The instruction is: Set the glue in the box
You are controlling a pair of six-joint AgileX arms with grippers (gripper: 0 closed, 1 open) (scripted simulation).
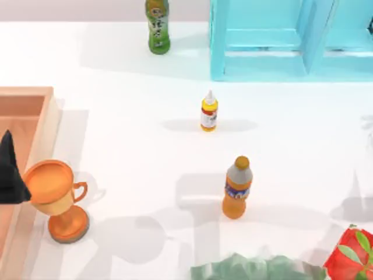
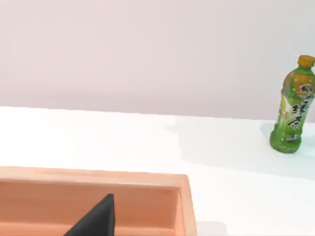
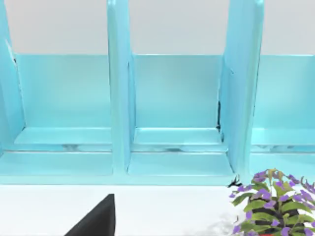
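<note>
reaching for the glue (image 1: pixel 209 111) upright mid-worktop, left gripper (image 1: pixel 10 175) over the box (image 1: pixel 51 119) should grasp its body; jaws' state unclear.

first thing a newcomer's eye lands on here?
Likely the light blue shelf cabinet at the table's far right, then the orange trophy cup at near left beside the box. Between them the small yellow glue stands upright mid-table, with the taller orange soda bottle nearer.
</note>
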